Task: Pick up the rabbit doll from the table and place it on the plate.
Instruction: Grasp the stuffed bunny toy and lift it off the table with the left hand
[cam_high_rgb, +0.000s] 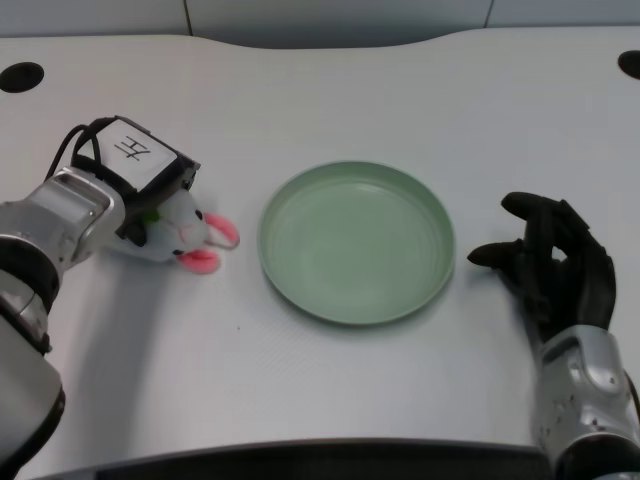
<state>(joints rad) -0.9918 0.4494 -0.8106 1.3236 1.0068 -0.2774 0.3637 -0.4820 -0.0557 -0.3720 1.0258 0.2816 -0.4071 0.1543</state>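
On the white desk (330, 90), the left hand (150, 175) held the rabbit doll (185, 235) from the side, left of the green plate (357, 241).

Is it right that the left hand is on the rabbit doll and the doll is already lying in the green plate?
Not quite. The left hand is on the rabbit doll, but the head view shows the doll on the white table, to the left of the green plate, not in it.
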